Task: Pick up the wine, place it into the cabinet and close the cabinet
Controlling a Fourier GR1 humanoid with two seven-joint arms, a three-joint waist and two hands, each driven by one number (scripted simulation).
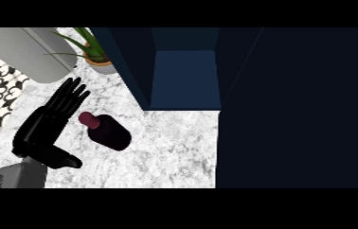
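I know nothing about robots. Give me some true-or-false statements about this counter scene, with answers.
The wine bottle is on the marble counter, outside the cabinet. True.
The left hand is curled round the bottle. False: its fingers are straight, beside the bottle.
A potted plant sits left of the cabinet. True.
The cabinet is closed. False: it is open, its inside showing.
Both hands are visible. False: only the left shows.

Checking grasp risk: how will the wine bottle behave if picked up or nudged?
The wine bottle looks rigid and glossy, so probably slippery. It seems to stand upright, so a nudge from the open left robot hand could tip it; being round, it might then roll.
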